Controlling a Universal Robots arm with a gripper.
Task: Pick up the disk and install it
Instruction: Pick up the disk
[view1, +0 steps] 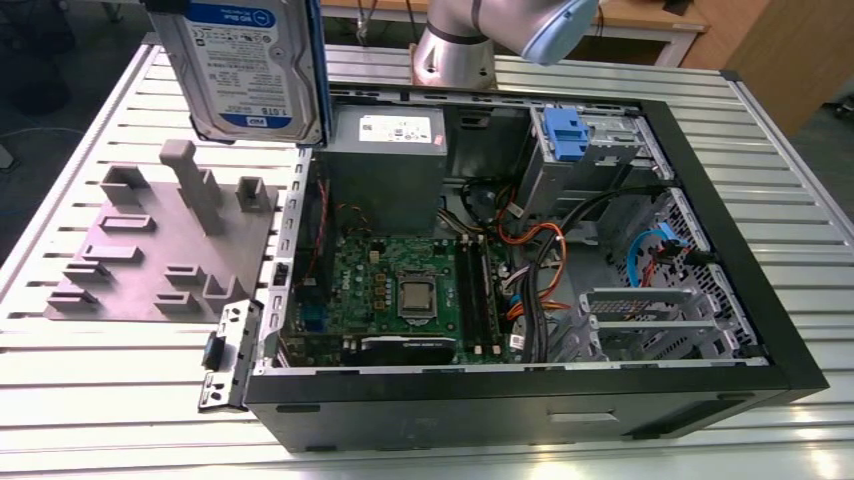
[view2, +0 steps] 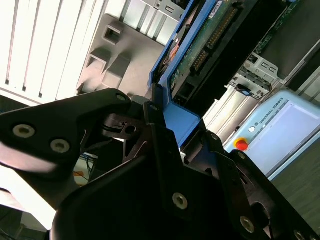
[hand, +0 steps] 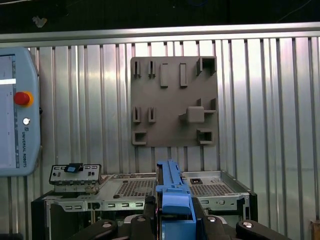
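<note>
Gripper (hand: 175, 212) clamped on the blue rail of the hard disk (view1: 254, 70), raised label-out over the grey fixture plate (view1: 134, 240) beside the open computer case (view1: 534, 395), where a firm, square hold looks essential in transit.

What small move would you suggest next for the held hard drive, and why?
Probably carry it toward the exterior view's right: the gripper is shut on the hard drive, which hangs above the grey fixture plate, outside the open computer case, apart from its drive cage.
</note>
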